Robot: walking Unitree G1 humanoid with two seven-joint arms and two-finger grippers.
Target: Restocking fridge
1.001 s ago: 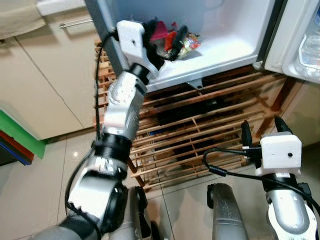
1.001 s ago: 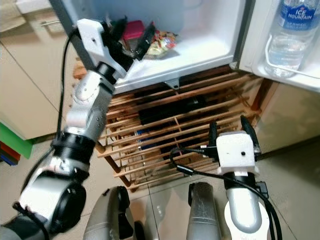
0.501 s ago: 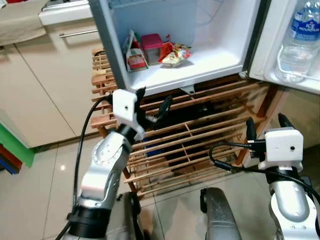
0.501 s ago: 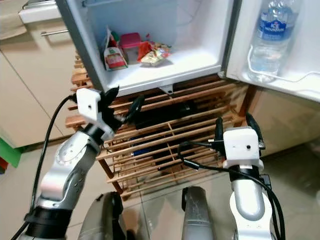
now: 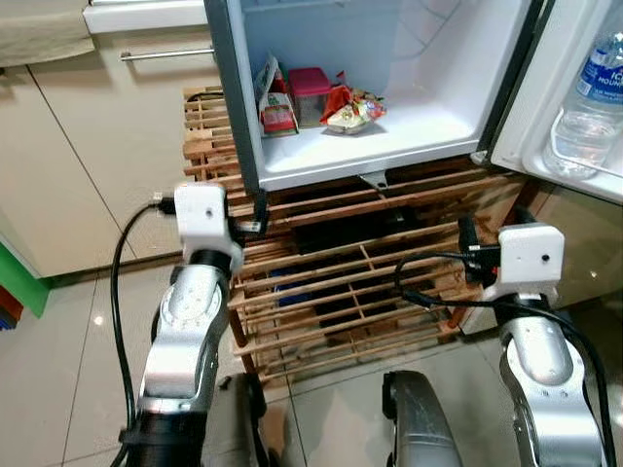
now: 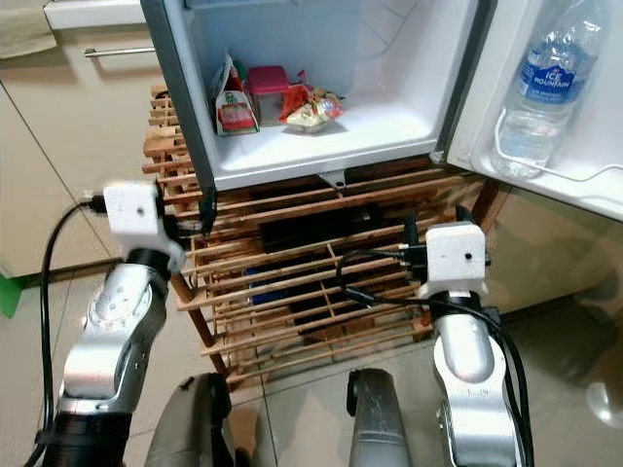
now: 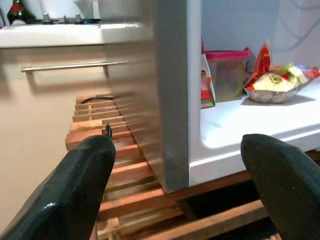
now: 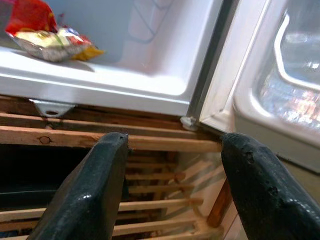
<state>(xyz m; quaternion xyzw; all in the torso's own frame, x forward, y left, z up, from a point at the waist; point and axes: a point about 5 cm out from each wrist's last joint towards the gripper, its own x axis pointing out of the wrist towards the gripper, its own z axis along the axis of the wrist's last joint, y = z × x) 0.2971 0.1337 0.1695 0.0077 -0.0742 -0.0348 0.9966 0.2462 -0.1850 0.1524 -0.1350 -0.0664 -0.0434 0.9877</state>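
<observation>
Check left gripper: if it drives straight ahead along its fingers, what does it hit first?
Most likely the grey side wall of the fridge. In the wrist view that edge stands between the open fingers of the left gripper, with the wooden rack just below. Depth is unclear.

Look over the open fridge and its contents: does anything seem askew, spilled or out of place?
Nothing is spilled or damaged. The carton leans slightly against the fridge's left wall, beside the upright pink-lidded tub and the snack bags. The water bottle stands in the door shelf. Both grippers, left and right, hang open below.
</observation>
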